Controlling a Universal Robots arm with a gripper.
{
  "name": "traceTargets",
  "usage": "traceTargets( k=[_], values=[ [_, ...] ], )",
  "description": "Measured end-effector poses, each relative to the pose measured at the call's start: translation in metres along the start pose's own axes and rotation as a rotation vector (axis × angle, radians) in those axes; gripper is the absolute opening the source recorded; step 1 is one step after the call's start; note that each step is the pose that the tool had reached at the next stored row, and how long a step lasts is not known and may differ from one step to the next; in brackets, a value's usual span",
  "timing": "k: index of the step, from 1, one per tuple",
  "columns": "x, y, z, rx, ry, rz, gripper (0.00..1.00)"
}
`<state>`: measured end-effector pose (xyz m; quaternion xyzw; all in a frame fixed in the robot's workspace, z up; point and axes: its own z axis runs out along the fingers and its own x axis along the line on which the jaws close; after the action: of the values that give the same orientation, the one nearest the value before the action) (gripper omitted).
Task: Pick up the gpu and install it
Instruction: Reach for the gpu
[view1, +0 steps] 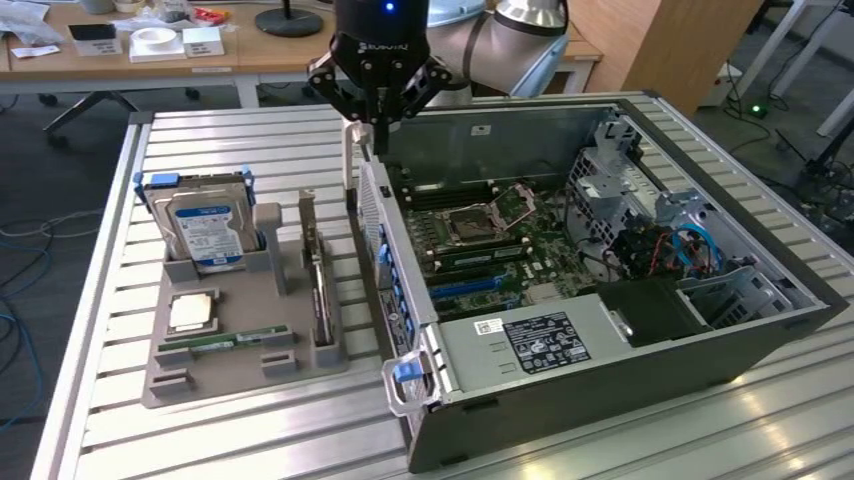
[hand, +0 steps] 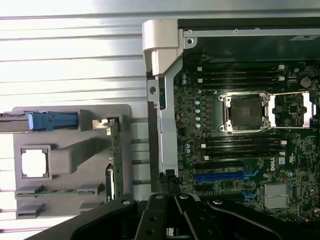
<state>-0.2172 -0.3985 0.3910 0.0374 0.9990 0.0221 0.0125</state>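
One gpu (hand: 115, 150) sits racked; exterior view shows end effector (view1: 380, 128) above case (view1: 601, 400).

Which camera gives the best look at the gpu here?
The exterior view: the gpu stands on edge in the gray holder, with its side face visible. The wrist view shows it edge-on, as a narrow green strip.
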Motion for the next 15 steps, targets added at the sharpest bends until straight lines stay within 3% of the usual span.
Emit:
traceTargets(
  k=[15],
  values=[
    [0.019, -0.0014, -0.0004, 0.0000, 0.0001, 0.000, 0.11]
  ],
)
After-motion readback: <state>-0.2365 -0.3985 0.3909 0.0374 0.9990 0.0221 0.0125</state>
